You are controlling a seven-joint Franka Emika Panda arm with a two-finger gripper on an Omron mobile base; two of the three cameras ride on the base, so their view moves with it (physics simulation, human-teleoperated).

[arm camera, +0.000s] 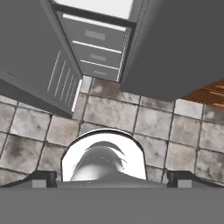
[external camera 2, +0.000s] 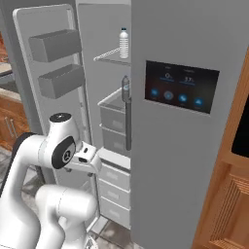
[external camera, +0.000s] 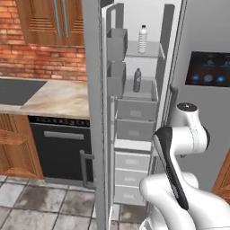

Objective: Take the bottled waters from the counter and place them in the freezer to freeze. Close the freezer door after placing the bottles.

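Both bottled waters sit inside the freezer: clear bottle on upper shelf, dark bottle below. Gripper spread wide, empty. Freezer door open; a careless swing could miss its handle.

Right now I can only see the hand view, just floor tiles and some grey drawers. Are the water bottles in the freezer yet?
Observer: Yes. The clear bottle stands upright on the upper shelf of the freezer.
Operator: And the second one?
Observer: The dark bottle stands upright one level lower, directly below the clear one.
Operator: So is the job finished?
Observer: Not quite. The freezer door is wide open, with its storage bins facing the room.
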